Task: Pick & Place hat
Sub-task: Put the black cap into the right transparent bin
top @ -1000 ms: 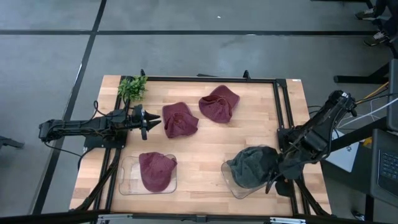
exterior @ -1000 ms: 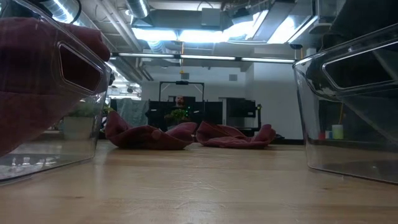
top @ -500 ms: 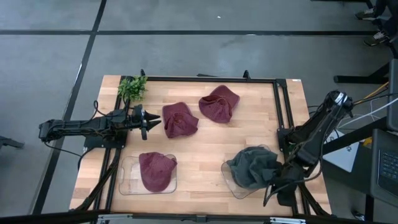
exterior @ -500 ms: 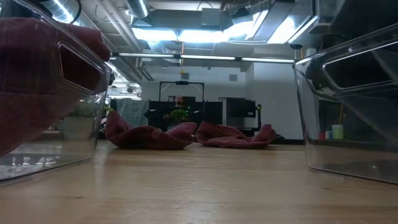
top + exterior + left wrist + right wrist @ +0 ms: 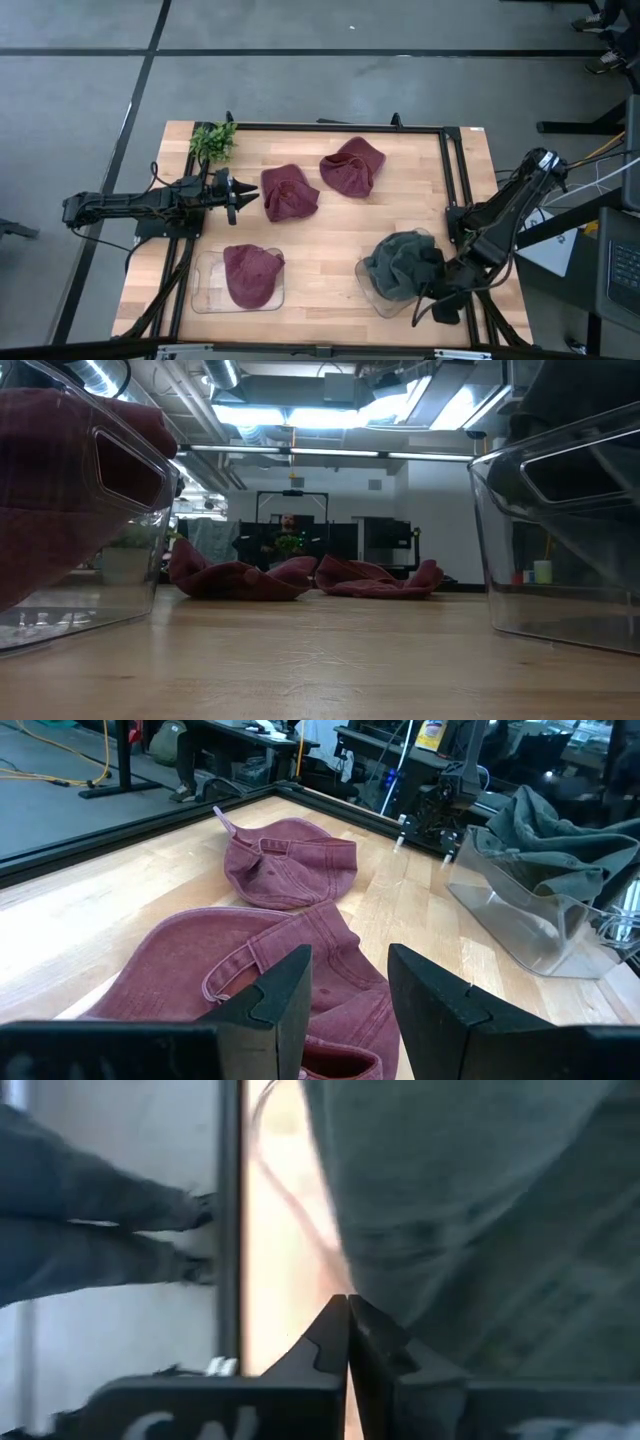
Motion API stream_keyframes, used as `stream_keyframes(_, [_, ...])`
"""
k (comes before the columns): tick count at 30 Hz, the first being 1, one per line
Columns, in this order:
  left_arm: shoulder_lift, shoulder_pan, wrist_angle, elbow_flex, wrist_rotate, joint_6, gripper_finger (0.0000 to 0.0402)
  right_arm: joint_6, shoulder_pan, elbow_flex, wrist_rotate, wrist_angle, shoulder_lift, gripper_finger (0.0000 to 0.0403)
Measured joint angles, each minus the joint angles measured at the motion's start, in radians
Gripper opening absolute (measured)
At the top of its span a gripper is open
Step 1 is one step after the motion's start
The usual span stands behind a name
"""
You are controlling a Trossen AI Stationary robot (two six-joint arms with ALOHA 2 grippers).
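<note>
The right hand [image 5: 437, 310], shut and empty, has come down onto the grey hat [image 5: 402, 268] in its clear bin [image 5: 372, 292]; placement looks finished. The left hand [image 5: 240, 197] waits half open, holding nothing, beside a maroon hat [image 5: 288, 191].

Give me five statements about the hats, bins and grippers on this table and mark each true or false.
1. A maroon hat lies in the left clear bin. True.
2. The right clear bin holds a maroon hat. False: it holds a grey hat.
3. Two maroon hats lie loose on the table. True: one near the left gripper, another farther back.
4. The left gripper is shut on a hat. False: it is open, holding nothing.
5. The right gripper is wide open. False: it is shut, on the hat in the right bin.
</note>
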Motion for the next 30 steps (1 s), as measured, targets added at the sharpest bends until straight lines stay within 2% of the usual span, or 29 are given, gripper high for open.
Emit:
stream_keyframes(7, [0.000,0.000,0.000,0.000,0.000,0.000,0.0130,-0.071,-0.060,0.077,0.211,-0.206,0.000,0.0003])
stream_keyframes(10, [0.000,0.000,0.000,0.000,0.000,0.000,0.0130,-0.089,-0.103,0.084,0.251,-0.270,0.000,0.0007])
stream_keyframes(15, [0.000,0.000,0.000,0.000,0.000,0.000,0.0130,-0.093,-0.146,0.135,0.251,-0.334,-0.021,0.0004])
stream_keyframes(20, [0.000,0.000,0.000,0.000,0.000,0.000,0.0130,-0.054,-0.141,0.295,0.271,-0.449,-0.035,0.0005])
stream_keyframes(25, [0.000,0.000,0.000,0.000,0.000,0.000,0.0130,-0.105,-0.044,0.417,0.215,-0.471,0.012,0.0004])
stream_keyframes(30, [0.000,0.000,0.000,0.000,0.000,0.000,0.0130,-0.119,0.086,0.436,0.170,-0.475,0.079,0.0004])
